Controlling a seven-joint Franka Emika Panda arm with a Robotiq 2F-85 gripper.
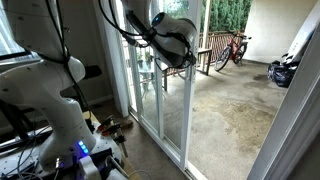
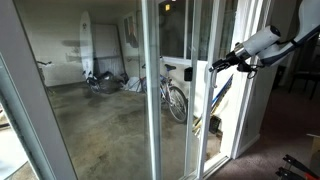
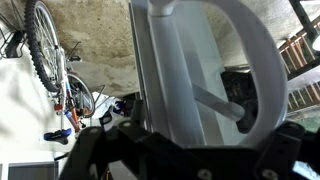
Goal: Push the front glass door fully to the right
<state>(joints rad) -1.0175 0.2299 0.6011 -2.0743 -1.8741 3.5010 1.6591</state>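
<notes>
The front glass door (image 1: 190,105) is a tall white-framed panel, seen in both exterior views (image 2: 201,125). In the wrist view its white frame (image 3: 165,70) and curved loop handle (image 3: 255,55) fill the picture from very close. My gripper (image 1: 178,48) is at the door's upright edge at about handle height, and it also shows in an exterior view (image 2: 214,66). In the wrist view the gripper (image 3: 190,138) has its dark fingers spread wide on either side of the frame and handle. It looks open and holds nothing.
Other white-framed glass panels (image 2: 150,90) stand beside the door. On the concrete patio are bicycles (image 1: 232,47) (image 2: 175,98), a wooden railing (image 1: 212,52), a surfboard (image 2: 87,40) and a dark object (image 1: 283,72). The robot's base and cables (image 1: 60,120) stand indoors.
</notes>
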